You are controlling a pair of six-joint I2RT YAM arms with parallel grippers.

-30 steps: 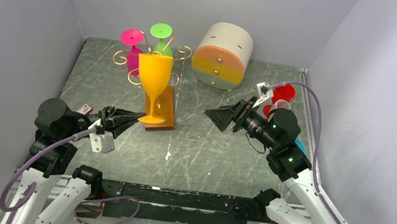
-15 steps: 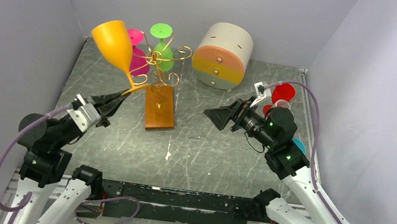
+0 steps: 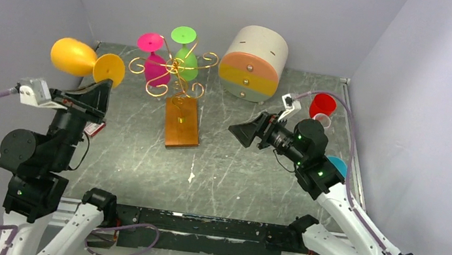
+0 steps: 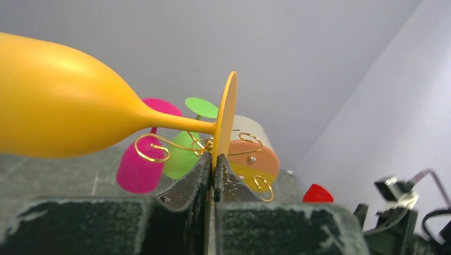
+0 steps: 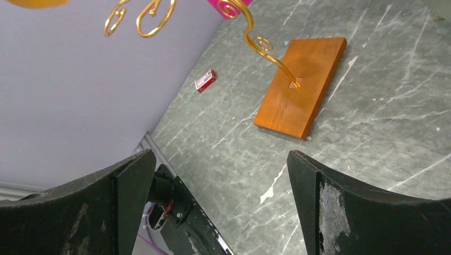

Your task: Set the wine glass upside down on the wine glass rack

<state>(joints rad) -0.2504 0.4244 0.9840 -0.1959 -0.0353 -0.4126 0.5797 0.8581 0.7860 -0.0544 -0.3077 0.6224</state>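
The grey marbled worktop (image 3: 238,168) fills the floor of a pale-walled enclosure. At its far edge lies a round cream drawer box (image 3: 253,63) with its orange, yellow and green drawer fronts facing the arms. Left of it stands the wine glass rack (image 3: 179,88), a gold wire tree of curled arms rising from a brown wooden base (image 3: 181,125). A pink glass (image 3: 152,65) and a green glass (image 3: 185,53) hang upside down on it, feet up. The right pincer (image 3: 242,132) hovers high over the middle of the worktop with its jaws spread wide and nothing between them; its own camera looks between them (image 5: 218,154) toward the rack's base. The left pincer (image 3: 102,88) is raised near the far left corner, pinched tight on the rim of the foot of the yellow-orange wine glass (image 3: 73,56). The glass lies sideways in the air, bowl toward the left wall, left of the rack and apart from it. A red cup (image 3: 322,104) stands by the right edge, and a small red-and-white packet (image 3: 94,129) lies near the left arm.
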